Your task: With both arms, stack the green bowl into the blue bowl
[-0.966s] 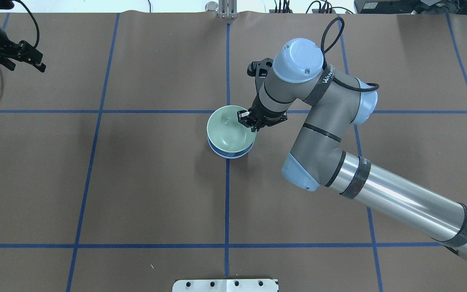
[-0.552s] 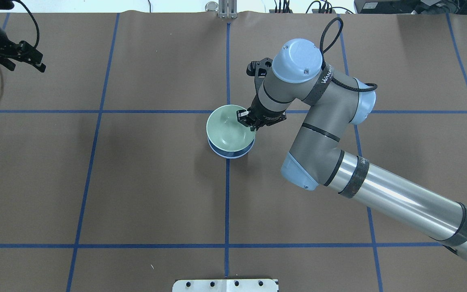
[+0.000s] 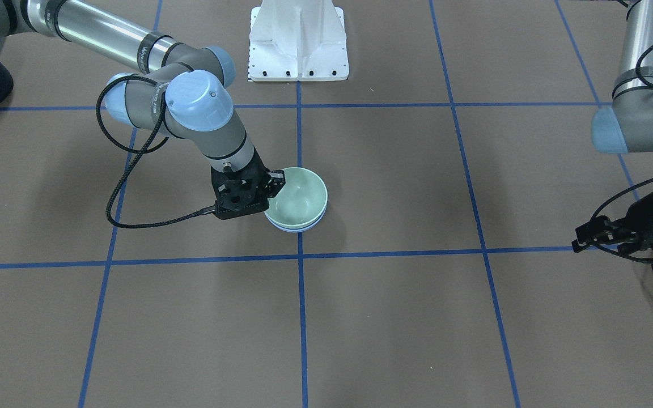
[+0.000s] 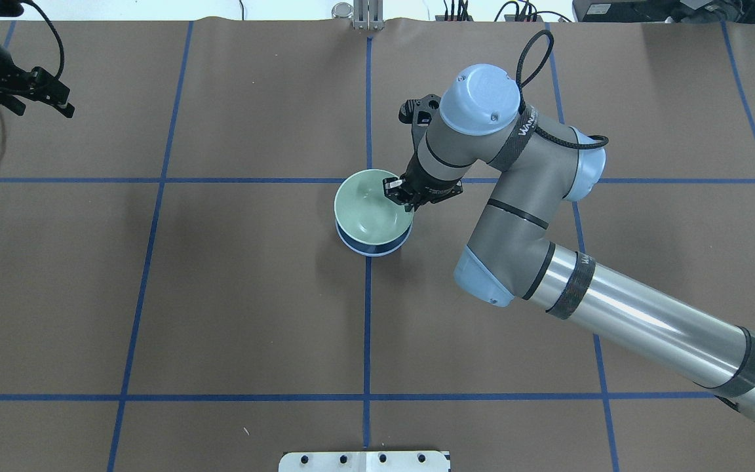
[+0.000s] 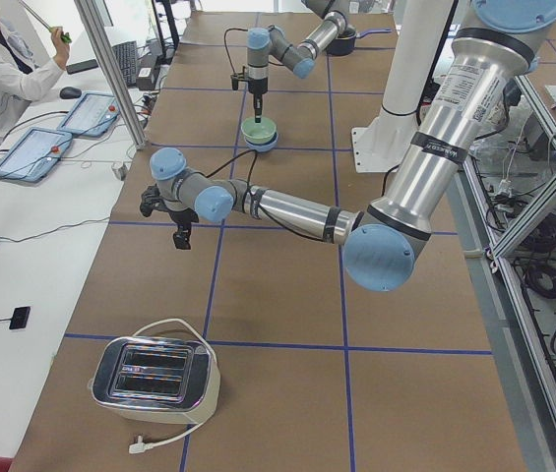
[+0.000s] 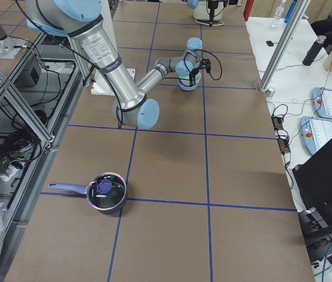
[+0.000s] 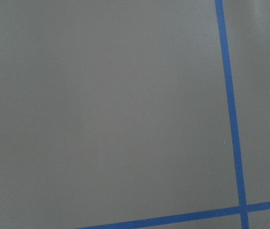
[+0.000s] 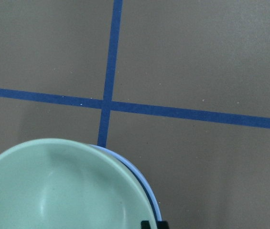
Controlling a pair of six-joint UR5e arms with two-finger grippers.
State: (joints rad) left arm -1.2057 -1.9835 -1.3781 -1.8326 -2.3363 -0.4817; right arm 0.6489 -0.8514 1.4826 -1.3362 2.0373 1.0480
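Note:
The green bowl (image 4: 367, 208) sits nested in the blue bowl (image 4: 372, 250) near the table's middle, slightly offset, so a blue edge shows below it. Both also show in the front view, green bowl (image 3: 299, 198) over blue bowl (image 3: 295, 228), and in the right wrist view, green bowl (image 8: 63, 191) and blue rim (image 8: 145, 179). My right gripper (image 4: 400, 195) is shut on the green bowl's rim on its right side; it also shows in the front view (image 3: 272, 184). My left gripper (image 4: 46, 108) hangs open and empty at the far left, away from the bowls.
A toaster (image 5: 154, 379) stands near the table's left end. A dark pot with a lid (image 6: 106, 194) sits near the right end. The white pedestal base (image 3: 299, 45) is at the robot's side. Blue tape lines cross the brown mat.
The right gripper and the green bowl's rim have hardly moved. The blue bowl and the left arm have hardly moved.

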